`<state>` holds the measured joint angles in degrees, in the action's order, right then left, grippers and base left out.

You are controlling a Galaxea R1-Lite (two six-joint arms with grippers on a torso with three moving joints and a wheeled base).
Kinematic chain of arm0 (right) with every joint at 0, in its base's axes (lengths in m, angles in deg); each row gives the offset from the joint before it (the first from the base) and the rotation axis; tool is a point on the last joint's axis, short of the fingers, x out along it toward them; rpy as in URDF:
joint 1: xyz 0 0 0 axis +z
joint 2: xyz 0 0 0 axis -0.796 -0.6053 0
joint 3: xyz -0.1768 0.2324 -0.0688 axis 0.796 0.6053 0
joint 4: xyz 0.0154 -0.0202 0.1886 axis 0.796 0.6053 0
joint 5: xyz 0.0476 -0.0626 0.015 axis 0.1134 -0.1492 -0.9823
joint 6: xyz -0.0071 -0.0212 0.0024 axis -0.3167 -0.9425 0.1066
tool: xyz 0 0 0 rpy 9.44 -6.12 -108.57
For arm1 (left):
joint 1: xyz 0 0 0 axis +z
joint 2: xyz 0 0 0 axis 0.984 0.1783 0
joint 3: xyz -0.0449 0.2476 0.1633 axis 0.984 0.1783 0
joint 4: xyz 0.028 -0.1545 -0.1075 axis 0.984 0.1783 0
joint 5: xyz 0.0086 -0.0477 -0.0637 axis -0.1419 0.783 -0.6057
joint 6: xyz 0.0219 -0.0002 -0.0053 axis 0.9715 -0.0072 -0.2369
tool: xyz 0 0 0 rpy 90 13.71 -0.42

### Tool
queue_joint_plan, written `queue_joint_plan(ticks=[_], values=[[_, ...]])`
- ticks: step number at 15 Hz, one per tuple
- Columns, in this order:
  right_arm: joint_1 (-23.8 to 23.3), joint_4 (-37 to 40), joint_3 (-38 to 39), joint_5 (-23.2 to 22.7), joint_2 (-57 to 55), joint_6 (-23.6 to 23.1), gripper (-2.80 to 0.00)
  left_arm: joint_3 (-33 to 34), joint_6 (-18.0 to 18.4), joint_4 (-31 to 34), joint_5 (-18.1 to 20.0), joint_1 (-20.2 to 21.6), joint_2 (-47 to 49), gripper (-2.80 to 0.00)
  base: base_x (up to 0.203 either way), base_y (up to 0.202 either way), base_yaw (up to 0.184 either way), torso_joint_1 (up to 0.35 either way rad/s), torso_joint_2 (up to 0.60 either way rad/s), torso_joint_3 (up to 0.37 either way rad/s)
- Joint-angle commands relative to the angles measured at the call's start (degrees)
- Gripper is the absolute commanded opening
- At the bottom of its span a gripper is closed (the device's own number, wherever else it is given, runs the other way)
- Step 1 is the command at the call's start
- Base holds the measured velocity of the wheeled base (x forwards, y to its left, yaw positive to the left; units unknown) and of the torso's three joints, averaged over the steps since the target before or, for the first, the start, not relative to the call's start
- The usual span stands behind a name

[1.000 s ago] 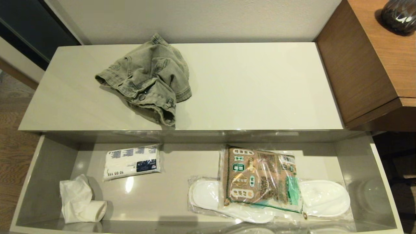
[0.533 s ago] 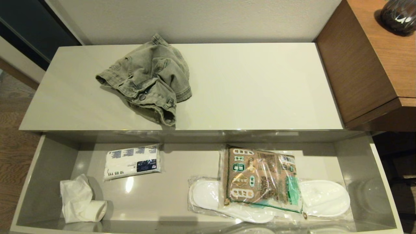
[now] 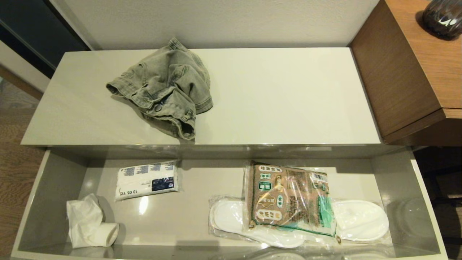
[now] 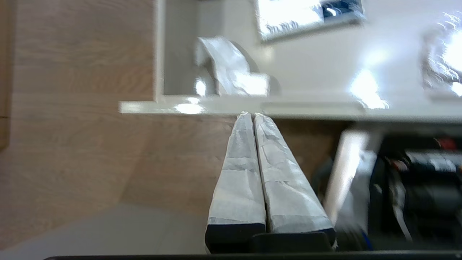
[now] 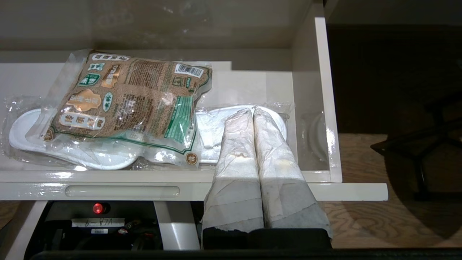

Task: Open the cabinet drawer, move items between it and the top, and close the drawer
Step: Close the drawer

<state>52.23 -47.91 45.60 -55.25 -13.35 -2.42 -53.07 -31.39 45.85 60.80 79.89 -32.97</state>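
Note:
The grey-beige cabinet drawer [image 3: 57, 187] stands pulled fully out below the glossy cream top [image 3: 281, 97]. A crumpled grey-green denim garment [image 3: 166, 86] lies on the left half of the top. Neither arm shows in the head view. My left gripper [image 4: 251, 115] is shut and empty, hovering just outside the drawer's front rail [image 4: 310, 108], near its left end. My right gripper [image 5: 252, 110] is shut and empty too, held over the front rail [image 5: 122, 190] near the drawer's right end, above the wrapped slippers [image 5: 238, 126].
Inside the drawer lie a small white cloth [image 3: 88, 222], a white printed packet [image 3: 146, 179], a brown and green food bag [image 3: 288, 198] and plastic-wrapped white slippers [image 3: 361, 220]. A brown wood-grain desk [image 3: 415, 72] with a dark vase [image 3: 443, 16] adjoins on the right.

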Motion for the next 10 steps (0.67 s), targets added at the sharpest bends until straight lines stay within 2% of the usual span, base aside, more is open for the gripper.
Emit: queue_joint_plan(ticks=[1,3,4,5,6,7,9,10], values=[[0.0,0.0,0.0,0.0,-0.1,0.0,-2.80,6.7,0.0,-9.9,-0.5,0.0,0.1,-2.80,0.000,0.000,0.000,0.000,0.00,0.000],[0.0,0.0,0.0,0.0,-0.1,0.0,-2.80,16.9,0.1,-25.5,-0.4,0.0,0.1,-2.80,0.000,0.000,0.000,0.000,0.00,0.000],[0.0,0.0,0.0,0.0,-0.1,0.0,-2.80,22.8,0.2,-37.0,0.8,0.0,0.1,-2.80,0.000,0.000,0.000,0.000,0.00,0.000],[0.0,0.0,0.0,0.0,-0.1,0.0,-2.80,26.1,0.2,-46.3,3.2,0.0,0.1,-2.80,0.000,0.000,0.000,0.000,0.00,0.000],[0.0,0.0,0.0,0.0,-0.1,0.0,-2.80,27.3,0.1,-50.8,5.9,0.0,0.1,-2.80,0.000,0.000,0.000,0.000,0.00,0.000],[0.0,0.0,0.0,0.0,-0.1,0.0,-2.80,27.9,0.0,-50.7,8.6,0.0,0.1,-2.80,0.000,0.000,0.000,0.000,0.00,0.000],[0.0,0.0,0.0,0.0,-0.1,0.0,-2.80,28.1,-1.7,-39.8,11.1,0.0,0.1,-2.80,0.000,0.000,0.000,0.000,0.00,0.000],[0.0,0.0,0.0,0.0,-0.1,0.0,-2.80,28.2,-2.9,-38.6,11.5,0.0,0.1,-2.80,0.000,0.000,0.000,0.000,0.00,0.000]])
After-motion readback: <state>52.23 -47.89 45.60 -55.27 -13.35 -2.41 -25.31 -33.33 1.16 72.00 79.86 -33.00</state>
